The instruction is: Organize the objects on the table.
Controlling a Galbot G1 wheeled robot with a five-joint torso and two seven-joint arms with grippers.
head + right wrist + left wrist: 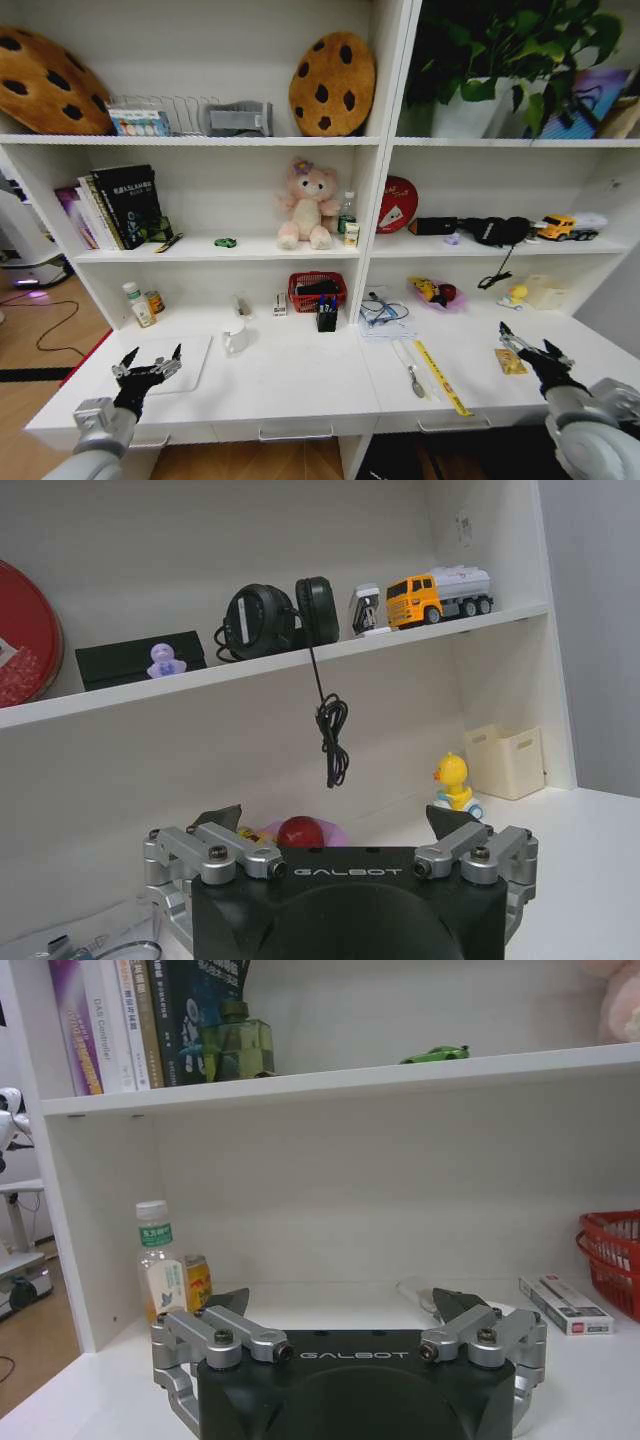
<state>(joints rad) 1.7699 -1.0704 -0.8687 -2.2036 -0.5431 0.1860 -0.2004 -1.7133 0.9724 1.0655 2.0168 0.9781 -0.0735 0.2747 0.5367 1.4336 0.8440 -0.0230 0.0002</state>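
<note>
Left end effector: the left end effector (148, 368) hovers low over the near left part of the tabletop (300, 385), fingers spread wide and holding nothing; in its wrist view the left end effector (345, 1315) points at the back wall under the shelf.
Right end effector: the right end effector (528, 347) hangs over the near right part of the tabletop, also spread and empty, just beside a small golden packet (510, 362).
Step in hand: judging by both empty arms poised at the front edge, nothing is yet picked; this looks like the approach before a first grasp.
Next move: it likely calls for choosing one small item and bringing an open end effector down squarely over it; the flat pieces would need a low, careful pinch.
Near items: a thin white board (180, 362) lies flat just ahead of the left end effector; a yellow ruler (441, 378) and a pen (411, 368) lie right of centre.
Middle items: a white mug (236, 337), a black pen cup (327, 314) and a red basket (317, 290) stand toward the back wall; small bottles (140, 303) sit in the back left corner.
Shelf above: a green toy car (226, 242) rests on the shelf (200, 254) near a pink plush toy (308, 205).
Room: white shelving rises behind, with books, cookie cushions and a plant higher up; wooden floor shows at left.
</note>
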